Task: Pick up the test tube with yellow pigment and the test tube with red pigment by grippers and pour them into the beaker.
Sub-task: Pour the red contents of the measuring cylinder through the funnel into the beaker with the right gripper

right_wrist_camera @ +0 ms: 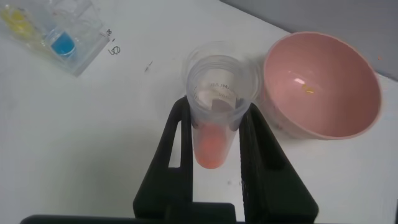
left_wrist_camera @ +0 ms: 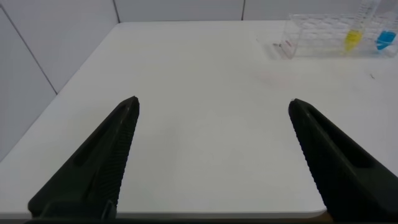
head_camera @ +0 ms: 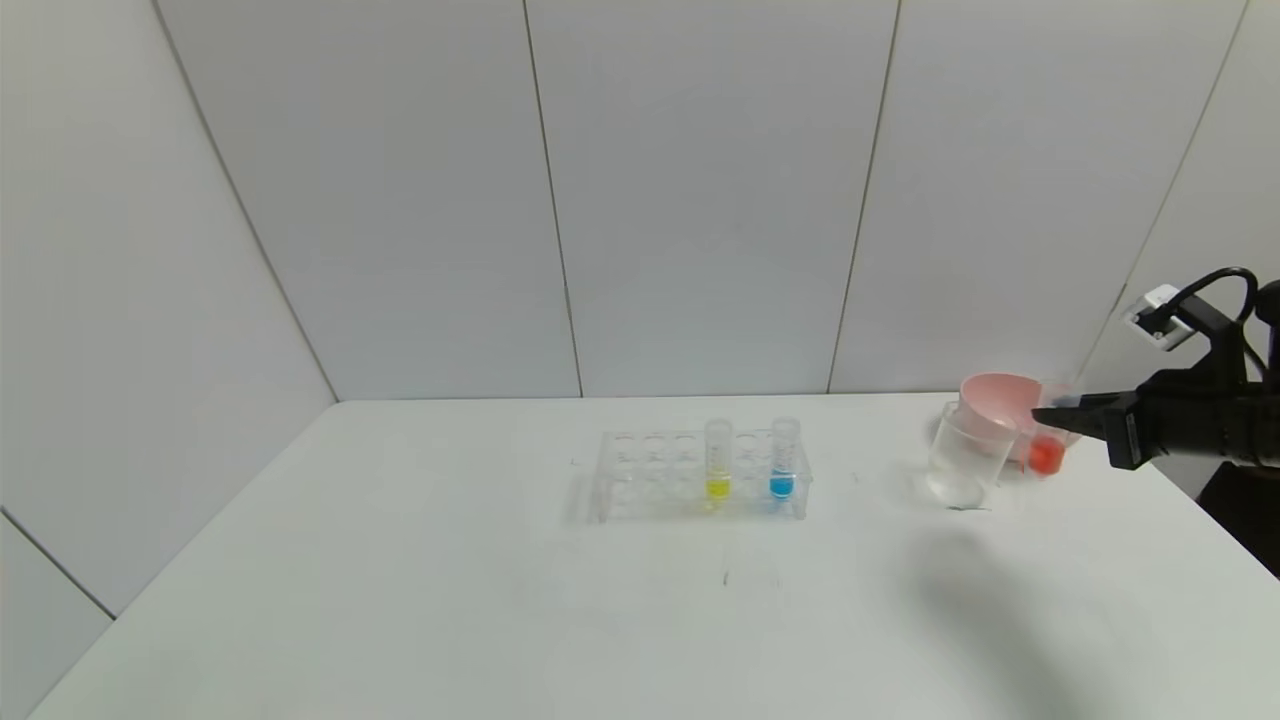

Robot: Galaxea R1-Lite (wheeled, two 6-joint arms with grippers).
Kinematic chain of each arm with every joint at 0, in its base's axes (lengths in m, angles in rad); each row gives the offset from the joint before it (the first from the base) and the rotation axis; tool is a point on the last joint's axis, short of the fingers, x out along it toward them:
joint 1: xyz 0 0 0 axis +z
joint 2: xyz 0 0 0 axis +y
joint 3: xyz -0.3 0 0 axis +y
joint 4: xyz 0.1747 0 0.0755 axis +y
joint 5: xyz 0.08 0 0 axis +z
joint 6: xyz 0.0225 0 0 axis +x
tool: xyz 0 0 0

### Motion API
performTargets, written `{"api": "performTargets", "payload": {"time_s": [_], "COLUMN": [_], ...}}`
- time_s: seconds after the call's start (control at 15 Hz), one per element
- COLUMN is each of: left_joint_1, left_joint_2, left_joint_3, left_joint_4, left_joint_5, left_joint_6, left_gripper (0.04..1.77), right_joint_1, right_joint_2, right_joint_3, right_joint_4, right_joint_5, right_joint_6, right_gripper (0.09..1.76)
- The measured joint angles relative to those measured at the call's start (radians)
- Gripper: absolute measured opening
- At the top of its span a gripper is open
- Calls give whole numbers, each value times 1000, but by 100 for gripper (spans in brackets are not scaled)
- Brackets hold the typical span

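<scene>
Two black robot hands: the right hand (right_wrist_camera: pixel 214 134), at the white desk's (head_camera: pixel 500 600) right side, clamps the short clear red-pigment test tube (right_wrist_camera: pixel 211 118) beside the clear straight-walled beaker (head_camera: pixel 965 455) and pink bowl (right_wrist_camera: pixel 323 93), while the left hand (left_wrist_camera: pixel 211 112) hangs spread wide, holding nothing.

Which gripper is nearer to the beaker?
Right. The right gripper, holding the test tube with red pigment, is beside the beaker; the left gripper hovers far off.

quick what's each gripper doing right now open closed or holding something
Left gripper: open, holding nothing, over bare table.
Right gripper: jaws shut on the test tube with red pigment, next to the beaker.
</scene>
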Motion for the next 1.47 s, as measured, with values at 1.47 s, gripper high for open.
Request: {"api": "performTargets", "payload": {"time_s": [1.47], "left_joint_1": [0], "left_joint_2": [0], "left_joint_3": [0], "left_joint_4": [0], "left_joint_5": [0], "left_joint_6": [0], "left_gripper": [172], "right_joint_1": [-17], "right_joint_2": [296], "right_joint_3": [-713], "right_joint_4": [625], "right_joint_5": [-124], "right_joint_6": [-335], "right_gripper": [50]}}
